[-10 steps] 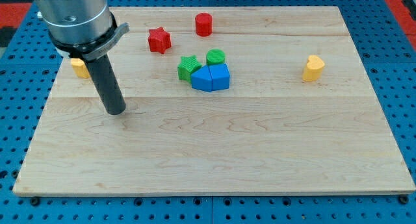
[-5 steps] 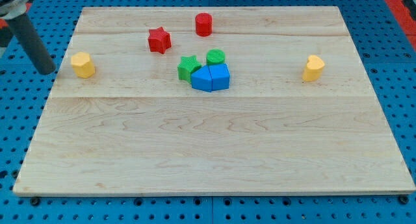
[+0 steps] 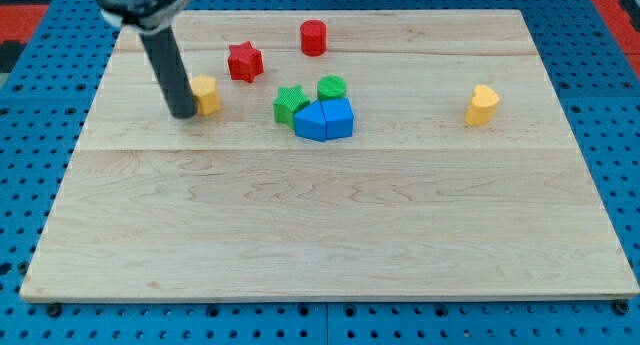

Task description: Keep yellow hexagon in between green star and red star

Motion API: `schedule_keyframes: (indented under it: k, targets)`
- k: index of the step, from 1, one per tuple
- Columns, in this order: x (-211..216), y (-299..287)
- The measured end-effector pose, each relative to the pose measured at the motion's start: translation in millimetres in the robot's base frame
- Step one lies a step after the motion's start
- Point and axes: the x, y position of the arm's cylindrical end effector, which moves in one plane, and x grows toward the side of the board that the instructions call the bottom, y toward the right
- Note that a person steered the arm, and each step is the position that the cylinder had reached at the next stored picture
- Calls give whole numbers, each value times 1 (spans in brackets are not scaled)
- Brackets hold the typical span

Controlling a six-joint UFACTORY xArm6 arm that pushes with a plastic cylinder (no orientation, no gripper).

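The yellow hexagon (image 3: 206, 93) sits on the wooden board (image 3: 330, 225) at the upper left. My tip (image 3: 184, 113) touches its left side. The red star (image 3: 244, 61) lies up and to the right of the hexagon. The green star (image 3: 289, 104) lies to the hexagon's right, beside the blue blocks. The hexagon is left of both stars, with a gap to each.
A red cylinder (image 3: 313, 37) stands near the board's top edge. A green cylinder (image 3: 332, 88) and two blue blocks (image 3: 324, 119) cluster with the green star. Another yellow block (image 3: 481, 104) stands at the right.
My tip swung out past the board's left edge, then came back right against the yellow hexagon. The hexagon slid right, toward the two stars.
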Motion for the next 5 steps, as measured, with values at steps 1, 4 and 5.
schedule_keyframes:
  k: [1, 4, 5]
  targets:
    - [-10, 46]
    - [-24, -36]
    - [-52, 4]
